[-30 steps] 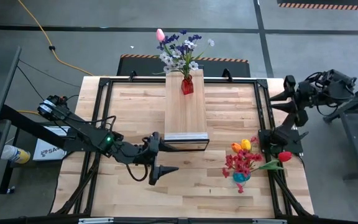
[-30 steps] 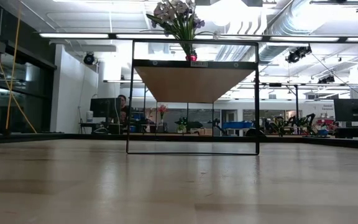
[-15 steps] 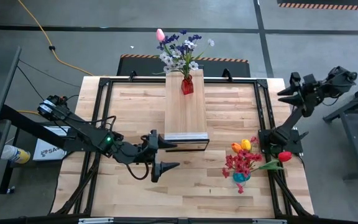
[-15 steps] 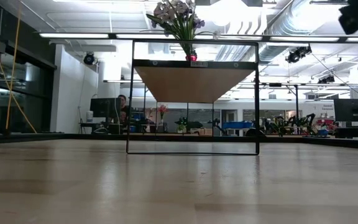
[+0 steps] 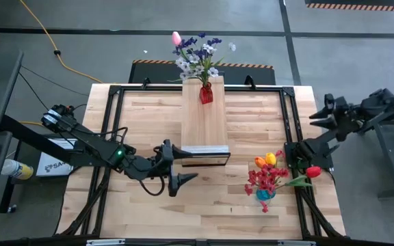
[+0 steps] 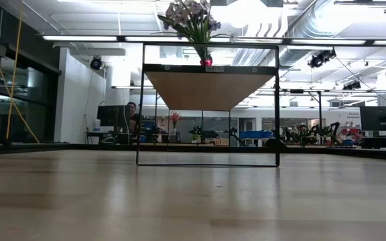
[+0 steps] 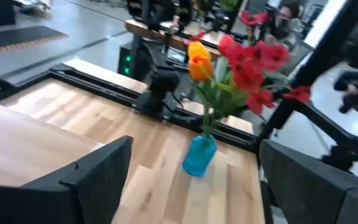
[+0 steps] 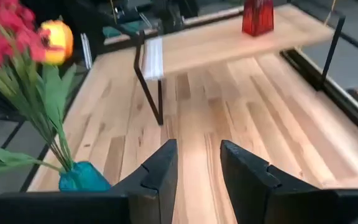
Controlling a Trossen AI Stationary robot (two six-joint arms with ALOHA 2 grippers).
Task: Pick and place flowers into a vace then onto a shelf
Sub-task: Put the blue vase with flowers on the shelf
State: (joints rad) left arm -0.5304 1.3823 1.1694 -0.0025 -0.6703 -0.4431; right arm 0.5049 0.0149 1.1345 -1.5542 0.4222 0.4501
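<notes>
Reaching with my left gripper (image 5: 183,166) spread wide: red vase (image 5: 206,93) already shelved on the shelf (image 5: 204,126), blue vase (image 5: 265,195) remains.

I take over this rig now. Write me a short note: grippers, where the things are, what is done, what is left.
Left gripper: open, empty, by the shelf's near end.
Right gripper: partly open, empty, beyond the table's right edge.
Done: red vase with purple and white flowers stands on the shelf's far end.
Left: blue vase with red, orange and yellow flowers is on the table, front right; it goes onto the shelf.
</notes>
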